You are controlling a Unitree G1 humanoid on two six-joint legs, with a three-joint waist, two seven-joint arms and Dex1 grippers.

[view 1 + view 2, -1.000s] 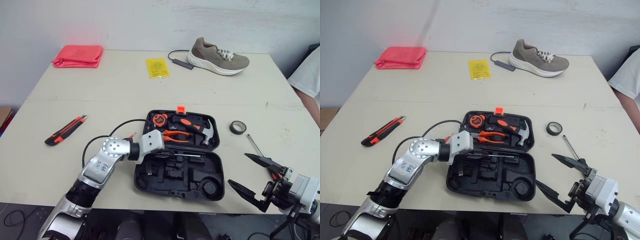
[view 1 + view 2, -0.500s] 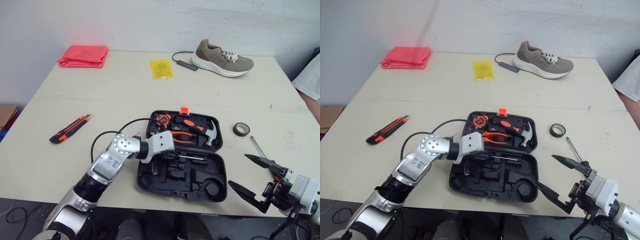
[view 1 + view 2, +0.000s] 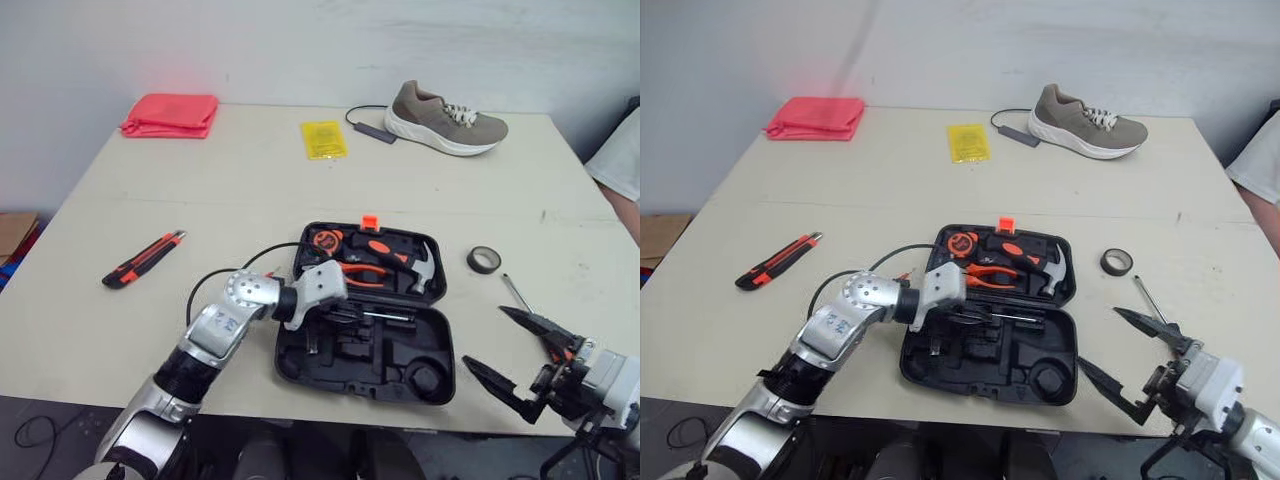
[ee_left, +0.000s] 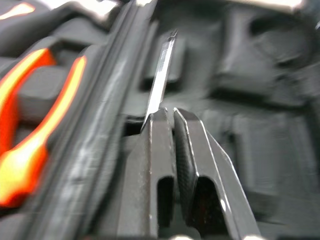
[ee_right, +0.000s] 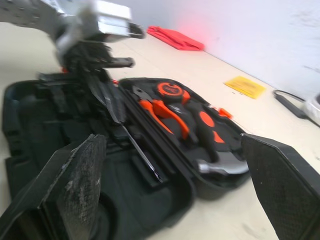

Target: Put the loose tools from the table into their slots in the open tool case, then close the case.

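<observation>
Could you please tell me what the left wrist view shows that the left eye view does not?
Wrist view: the left gripper shut empty by a thin metal tool over the moulded slots. Eye view: the utility knife, tape roll and screwdriver loose on the table, and the open right gripper. Both: the tool case and orange pliers.

Left wrist view, blurred throughout: the near end of the metal shaft (image 4: 161,75) is covered by the closed tips of the left gripper (image 4: 167,112), so what kind of tool it is cannot be told. The orange pliers (image 4: 35,130) are cut off by the picture's edge. Head views: a person's sleeve (image 3: 622,160) is cut off at the right edge, and the print on the yellow packet (image 3: 324,139) is too small to read.
</observation>
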